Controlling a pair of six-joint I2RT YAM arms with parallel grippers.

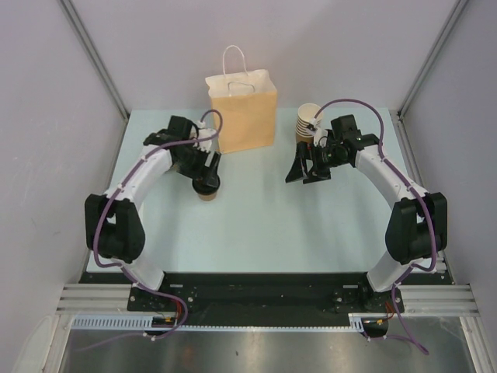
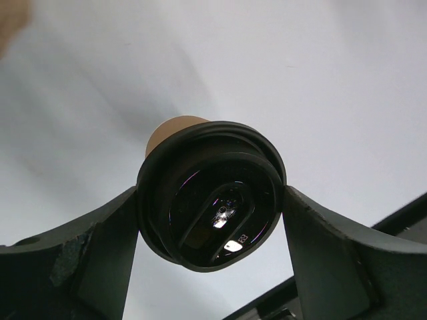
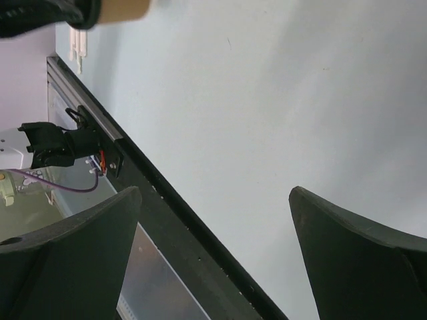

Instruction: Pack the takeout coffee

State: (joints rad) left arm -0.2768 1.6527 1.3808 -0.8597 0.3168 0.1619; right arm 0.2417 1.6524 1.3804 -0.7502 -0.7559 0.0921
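The takeout coffee (image 1: 206,189), a small brown paper cup with a black lid, is held above the table in front of the paper bag (image 1: 242,110). My left gripper (image 1: 206,185) is shut on it from above; in the left wrist view both fingers press the rim of the black lid (image 2: 212,193). The kraft bag stands upright and open at the back centre, with white handles. My right gripper (image 1: 308,172) is open and empty over the table, right of centre, fingers (image 3: 347,247) wide apart.
A stack of lidless tan paper cups (image 1: 307,123) stands at the back right, just behind my right wrist. The table's black front rail (image 3: 167,207) shows in the right wrist view. Grey walls close in both sides.
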